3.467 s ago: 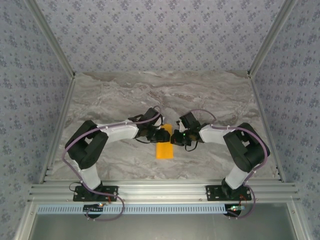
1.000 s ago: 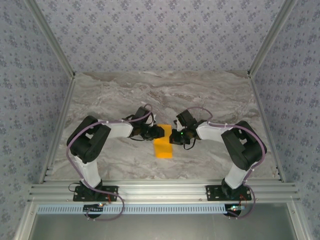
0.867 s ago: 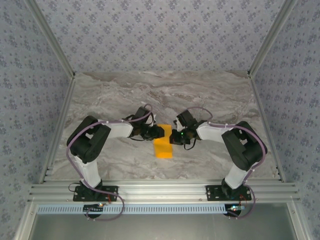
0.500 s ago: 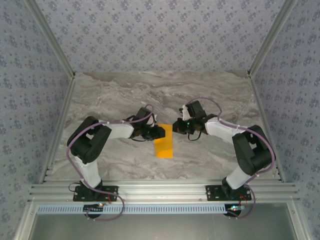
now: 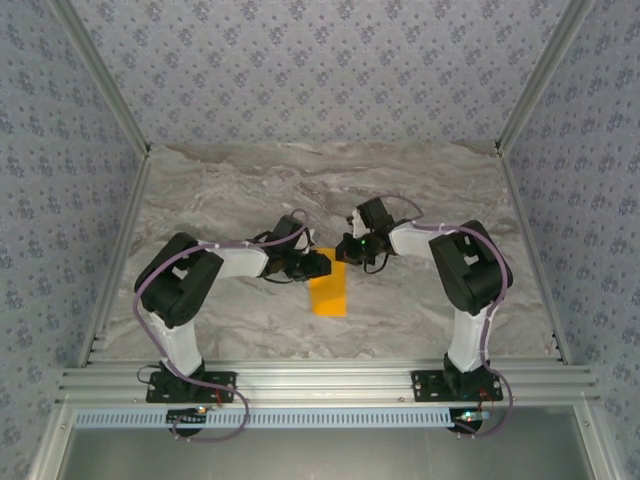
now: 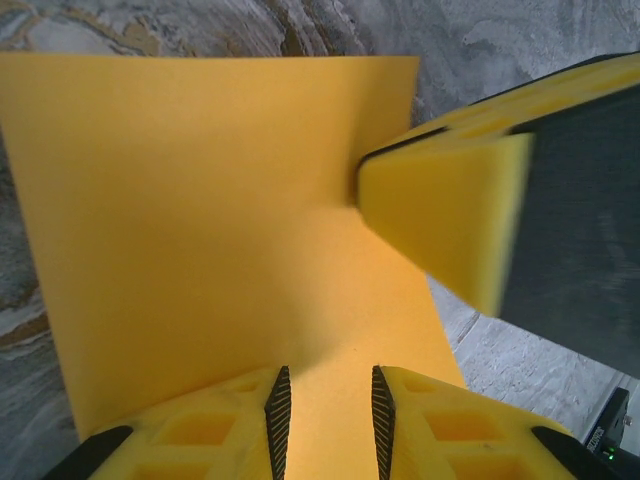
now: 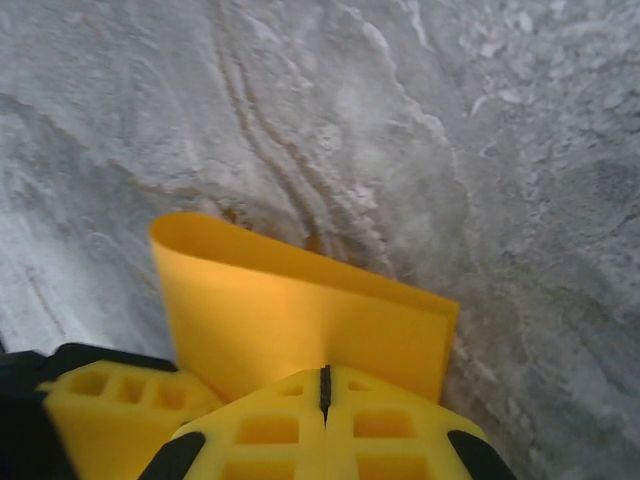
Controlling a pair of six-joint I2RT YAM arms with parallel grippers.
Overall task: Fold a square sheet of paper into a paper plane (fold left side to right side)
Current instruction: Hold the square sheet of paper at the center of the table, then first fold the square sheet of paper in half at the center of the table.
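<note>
Left wrist, right gripper (image 6: pixel 442 215) overlapping paper (image 6: pixel 200 210) edge

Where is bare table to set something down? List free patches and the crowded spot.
Free: the far strip of the table by the back wall, and both side margins outside the arms. Crowded: the middle, where the left gripper and right gripper meet at the paper.

Paper (image 5: pixel 328 292) on table (image 5: pixel 240 195) between left hand (image 5: pixel 324 266), right hand (image 5: pixel 344 252)
</note>
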